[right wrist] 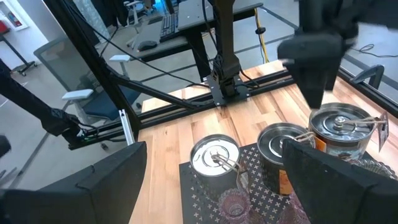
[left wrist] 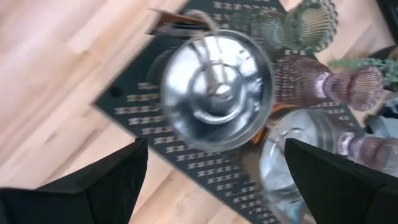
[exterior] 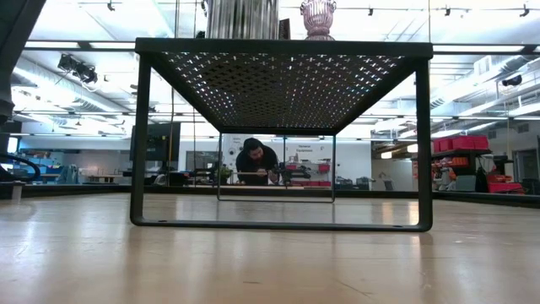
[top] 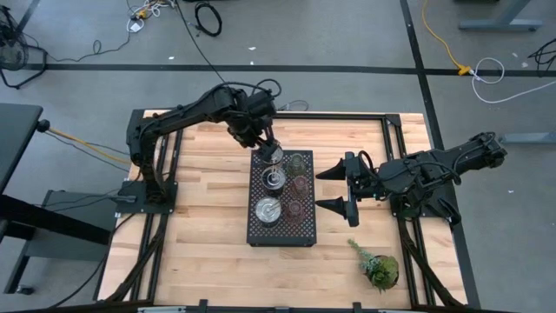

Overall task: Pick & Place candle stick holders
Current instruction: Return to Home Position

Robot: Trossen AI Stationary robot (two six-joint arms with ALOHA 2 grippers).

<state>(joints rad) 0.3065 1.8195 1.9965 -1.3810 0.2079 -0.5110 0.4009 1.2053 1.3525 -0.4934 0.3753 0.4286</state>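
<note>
1. Table (exterior: 270,262) close under the low camera, bare wood filling the lower frame; no hazard on it.
2. Tray (top: 282,235) at centre of the high view, raised on thin legs in the low view. Likely to shift or rock if bumped, shaking everything on top.
3. Left gripper (top: 271,148) over the tray's upper left corner, fingers spread wide, holding nothing, just above a silver holder (left wrist: 214,93). Could catch that rim if drawn off sideways rather than straight up.
4. Right gripper (top: 316,191) at the tray's right edge, also spread wide and empty, tips near the pink holders (top: 297,185). Could nudge the tray on a careless swing away.
5. Holders (top: 268,210): all six on the tray, three silver down the left column. Green glass holder (top: 298,162) and two pink down the right column. Packed close, so one knock could pass to the next.
6. Plant sprig (top: 378,268) at lower right, well apart from both arms.
7. Hard to make out:
   - Topmost silver holder mostly covered by the left gripper in the high view.
   - Only two holder bases visible in the low view, cut off at the top edge.
   - Gap between fingers and rim impossible to judge.
</note>
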